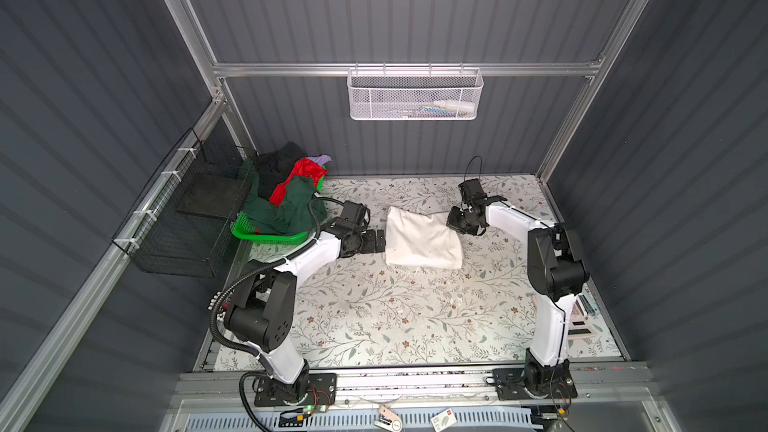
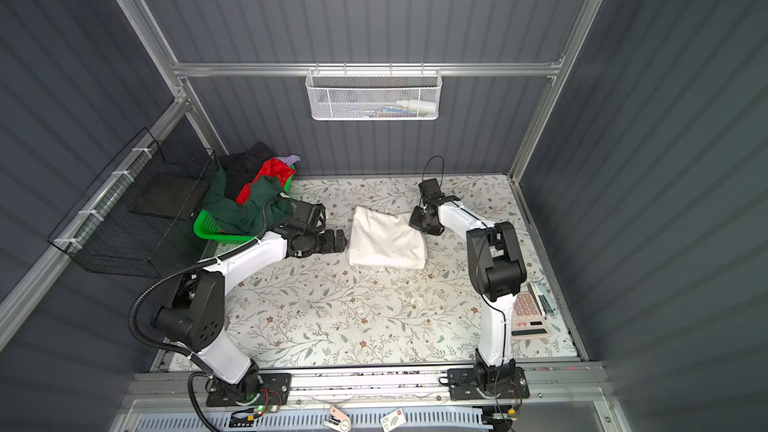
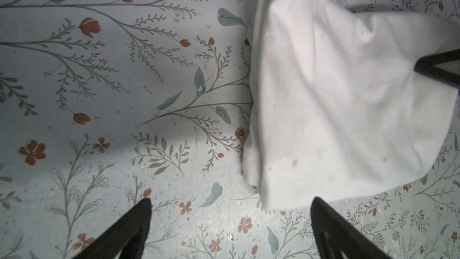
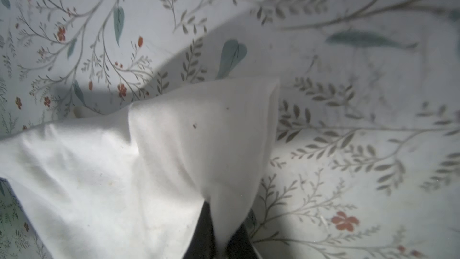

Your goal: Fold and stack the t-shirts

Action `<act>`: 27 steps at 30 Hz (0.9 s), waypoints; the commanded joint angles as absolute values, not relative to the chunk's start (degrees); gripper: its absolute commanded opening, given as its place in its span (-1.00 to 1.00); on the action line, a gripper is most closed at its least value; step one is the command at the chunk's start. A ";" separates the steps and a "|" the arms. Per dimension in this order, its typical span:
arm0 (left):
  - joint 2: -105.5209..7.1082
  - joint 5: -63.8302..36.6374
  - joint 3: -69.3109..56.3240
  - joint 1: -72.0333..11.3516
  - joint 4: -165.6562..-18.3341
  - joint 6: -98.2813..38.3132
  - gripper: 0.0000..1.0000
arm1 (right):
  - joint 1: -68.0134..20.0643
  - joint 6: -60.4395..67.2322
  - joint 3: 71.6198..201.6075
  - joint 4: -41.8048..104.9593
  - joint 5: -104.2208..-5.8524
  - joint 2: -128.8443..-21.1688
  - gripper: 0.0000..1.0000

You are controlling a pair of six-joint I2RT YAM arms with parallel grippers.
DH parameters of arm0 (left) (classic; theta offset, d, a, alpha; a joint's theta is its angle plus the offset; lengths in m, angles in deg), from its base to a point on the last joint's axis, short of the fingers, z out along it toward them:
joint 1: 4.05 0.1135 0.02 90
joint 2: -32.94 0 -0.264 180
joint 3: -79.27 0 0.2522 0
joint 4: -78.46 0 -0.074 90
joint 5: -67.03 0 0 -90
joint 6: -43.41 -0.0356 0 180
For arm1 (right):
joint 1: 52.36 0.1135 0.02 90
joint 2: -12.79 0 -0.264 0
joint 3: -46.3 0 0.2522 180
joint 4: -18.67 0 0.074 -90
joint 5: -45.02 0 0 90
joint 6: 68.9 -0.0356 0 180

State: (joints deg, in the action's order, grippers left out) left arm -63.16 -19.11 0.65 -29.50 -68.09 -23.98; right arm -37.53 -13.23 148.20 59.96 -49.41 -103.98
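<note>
1. The white shirt (image 1: 422, 238) lies folded into a rough rectangle on the table (image 1: 374, 317), towards the back and between the two arms.
2. The right gripper (image 1: 453, 218) sits at the shirt's far right corner. The right wrist view shows its fingers (image 4: 199, 232) pinched shut on a fold of the white shirt (image 4: 124, 170), with that corner pulled up off the table.
3. The left gripper (image 1: 379, 241) is low, just beside the shirt's left edge, with its jaws spread wide and nothing between them.
4. In the left wrist view one left fingertip (image 3: 321, 208) lies close to a corner of the white shirt (image 3: 348, 108); whether it touches the cloth cannot be told. The other fingertip is over bare table.
5. The basket (image 1: 266, 236) stands at the back left of the table, behind the left gripper. It holds a loose heap: a green shirt (image 1: 286, 209) spilling over the rim, a red shirt (image 1: 303, 172), a black shirt (image 1: 274, 164) and a scrap of lavender shirt (image 1: 320, 158).
</note>
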 commanded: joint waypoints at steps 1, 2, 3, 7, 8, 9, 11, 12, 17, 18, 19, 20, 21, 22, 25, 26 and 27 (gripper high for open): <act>-60.21 -19.96 1.17 -29.63 -67.39 -24.95 0.99 | -40.37 -7.14 152.43 64.72 -44.28 -103.84 -1.00; -59.74 -20.23 1.37 -29.62 -67.46 -24.97 0.99 | -41.13 -5.83 153.76 65.64 -43.47 -103.83 -1.00; -59.30 -20.60 1.52 -29.63 -67.48 -25.03 1.00 | -41.84 -4.64 154.69 66.06 -43.02 -103.88 -1.00; -58.90 -21.74 1.26 -29.62 -66.64 -25.32 0.99 | -45.20 -0.44 158.96 68.16 -41.80 -104.87 -1.00; -58.99 -21.74 1.11 -29.62 -66.34 -25.34 0.99 | -46.04 -0.38 160.65 69.73 -41.81 -105.37 -1.00; -59.13 -21.74 0.83 -29.57 -65.93 -25.41 1.00 | -46.97 0.00 162.27 71.02 -42.13 -105.86 -1.00; -59.25 -21.65 0.74 -29.61 -65.72 -25.41 0.99 | -48.11 1.34 164.42 71.64 -41.78 -106.12 -1.00; -59.35 -21.57 0.73 -29.58 -65.72 -25.38 0.99 | -48.67 2.09 165.12 71.42 -40.69 -106.17 -1.00; -60.26 -20.93 -0.91 -29.58 -64.77 -25.54 0.99 | -51.13 7.68 170.64 72.37 -36.69 -108.48 -1.00; -60.36 -20.70 -1.14 -29.63 -64.74 -25.58 0.99 | -51.70 8.83 172.72 73.43 -35.95 -109.60 -1.00; -60.40 -20.53 -1.29 -29.63 -64.69 -25.44 0.99 | -52.41 9.73 175.29 75.12 -35.10 -110.87 -1.00; -60.38 -20.34 -1.33 -29.61 -64.73 -25.42 0.99 | -53.01 10.26 177.67 76.65 -34.26 -112.17 -1.00; -60.49 -20.18 -1.53 -29.63 -64.58 -25.32 0.99 | -53.70 10.79 180.11 78.09 -33.03 -113.50 -1.00; -60.46 -20.12 -1.71 -29.63 -64.36 -25.32 0.99 | -54.41 11.23 182.13 79.02 -32.16 -114.61 -1.00; -60.49 -20.15 -1.99 -29.62 -63.79 -25.27 0.99 | -56.57 12.35 185.70 79.80 -31.45 -116.54 -1.00; -60.45 -20.19 -2.08 -29.58 -63.72 -25.21 0.99 | -57.11 12.72 186.44 79.69 -31.37 -116.87 -1.00; -60.57 -20.33 -2.29 -29.63 -63.60 -25.22 0.99 | -57.85 13.18 187.27 79.67 -31.12 -117.38 -1.00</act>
